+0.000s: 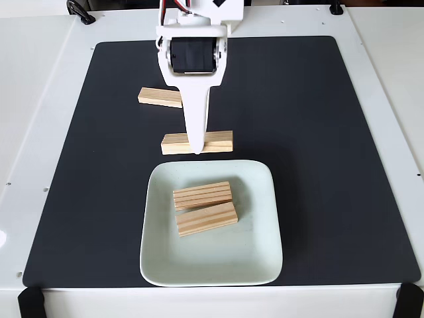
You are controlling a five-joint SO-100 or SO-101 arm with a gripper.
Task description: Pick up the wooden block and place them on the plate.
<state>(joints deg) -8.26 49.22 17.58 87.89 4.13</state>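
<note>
while the gripper (197, 150) is at the near block (197, 142) in the fixed view, its white finger comes down from the top of the picture and crosses that block about at its middle, tip at the block's near edge, just short of the plate's (265, 218) far rim. the block's long axis runs left-right across the view, nearly square to the finger, so the finger line cuts it crosswise; that is the bearing a grasp across the short width would want, by my reading. cannot tell the jaw state: one finger hides the other from this angle, and no gap shows; cannot tell either whether the tip touches the wood or stands above it. far block (160, 97) lies on the black mat (344, 165) up and left of the gripper, partly behind the arm body, also lying roughly left-right. two more blocks already on the plate: upper one (203, 195) and lower one (207, 218), side by side and touching or nearly so, both tilted a little, left of plate centre. judged so: two placed, two left, and the near block is the one being dealt with now; the plate lies straight toward the camera from it, a short carry. no brand, label or writing readable anywhere.
</note>
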